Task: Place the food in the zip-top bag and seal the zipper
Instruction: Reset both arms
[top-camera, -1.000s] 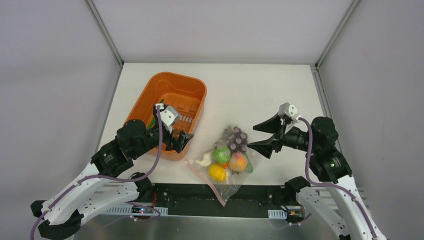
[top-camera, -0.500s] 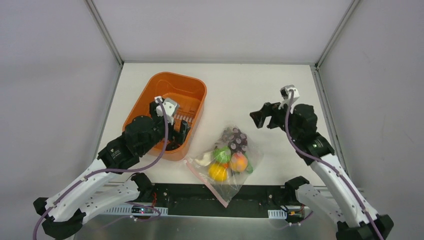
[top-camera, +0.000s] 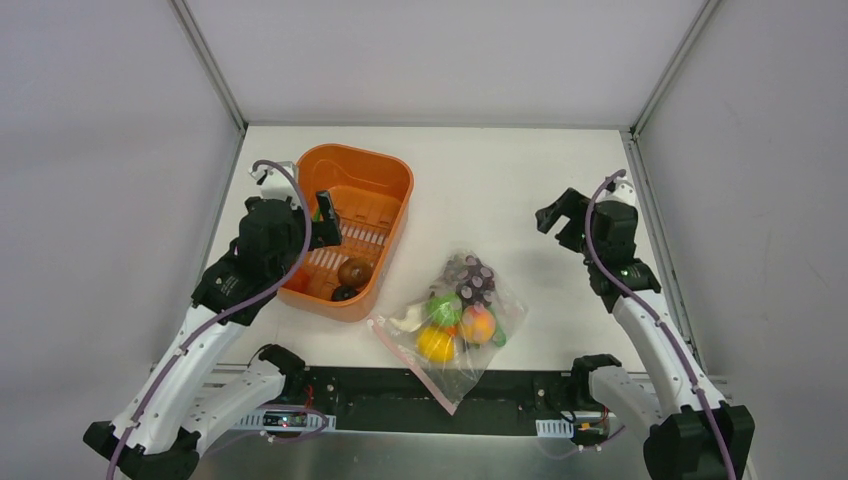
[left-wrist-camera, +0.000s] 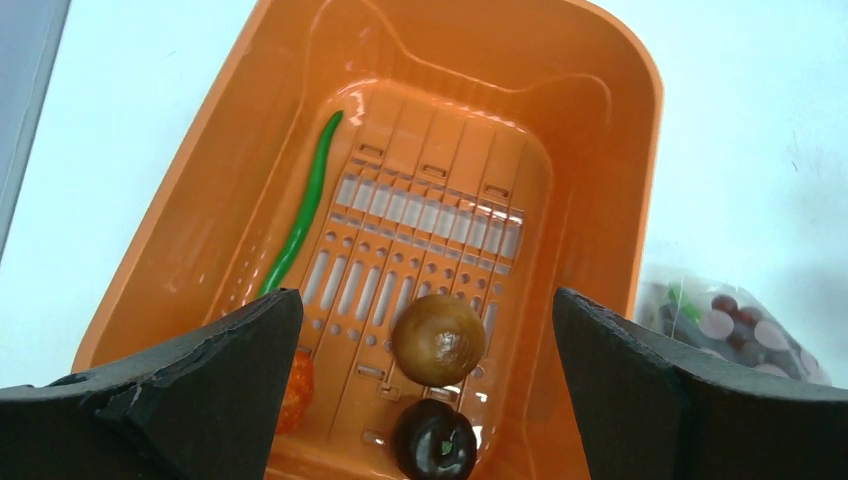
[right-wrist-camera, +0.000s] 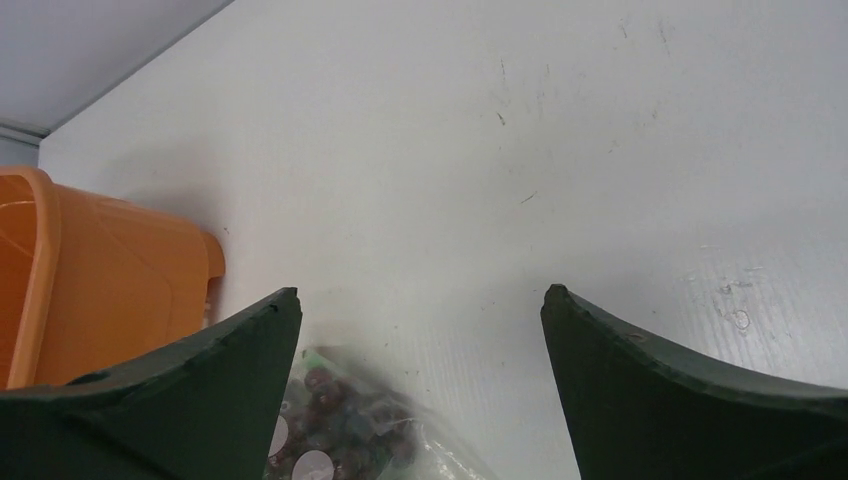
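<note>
The zip-top bag (top-camera: 455, 335) lies flat on the table (top-camera: 500, 180) near its front edge, between the two arms. Through the clear plastic show a dark purple grape bunch (top-camera: 470, 278) at the far end, then a green round fruit (top-camera: 444, 308), an orange fruit (top-camera: 478, 323), a yellow fruit (top-camera: 435, 344) and a pale piece (top-camera: 405, 321) too small to name. The pink zipper (top-camera: 420, 372) runs along the bag's near-left edge; whether it is pressed shut cannot be told.

Just left of the bag stands the orange basket (top-camera: 398, 195), its near corner close to the zipper's end; whether they touch cannot be told. In the basket lie a long green pod (left-wrist-camera: 305, 205) by the left wall, a brown round fruit (left-wrist-camera: 438, 338), a dark round fruit (left-wrist-camera: 434, 442) just beside it at the near end, and an orange-red piece (left-wrist-camera: 297, 390) half hidden behind a finger. The basket's walls ring these pieces, which are open from above.

The left gripper (left-wrist-camera: 425, 305) hangs above the basket with its jaws spread wide, holding and touching nothing. The right gripper (right-wrist-camera: 420, 295) hovers over bare table beyond and to the right of the bag, well apart from it. Its jaws are also wide and empty, and its camera catches only the bag's grape end and a corner of the basket.
</note>
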